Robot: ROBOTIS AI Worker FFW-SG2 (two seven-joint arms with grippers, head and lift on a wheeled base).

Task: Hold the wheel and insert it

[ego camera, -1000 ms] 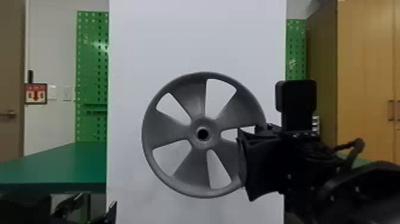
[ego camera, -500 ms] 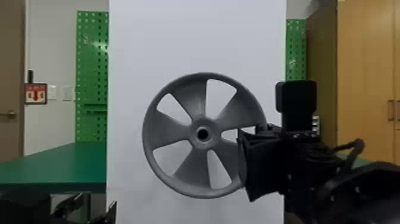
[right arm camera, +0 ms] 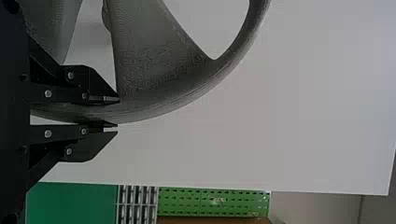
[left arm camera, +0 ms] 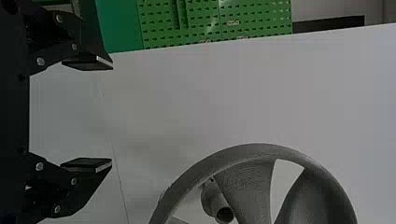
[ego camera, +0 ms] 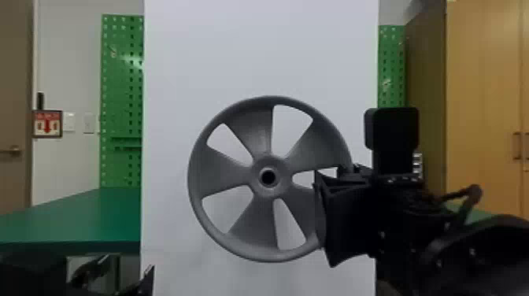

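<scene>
Change over the last second: next to nothing; right gripper (right arm camera: 117,113) has held position, and wheel (ego camera: 220,171) sits at the same spot in the head view, face on; reads as a steady hold or a line-up pause, no visible gain on the insert.

Right jaws: closed down on the wheel's rim, one finger inside it, one outside; grip is at the robot's right side of the wheel, hub (ego camera: 256,179) out to the left of it; left gripper (left arm camera: 112,114): jaws wide apart, nothing between them, wheel near but not touched.

Behind the wheel, seen through a gap between spokes in the left wrist view: a grey stub (left arm camera: 212,200), probably the mount; wheel looks to be in front of it, not seated, though I can't tell the hub-to-stub offset; then white board (ego camera: 259,55) upright behind; farther back, green surface (ego camera: 86,220) and pegboard (ego camera: 118,86).

My read: hold part done, insert still to do; next wants hub centred on stub, then a straight push; one-sided rim grip could let the wheel tilt or twist under load; left jaws could brace the far rim.
</scene>
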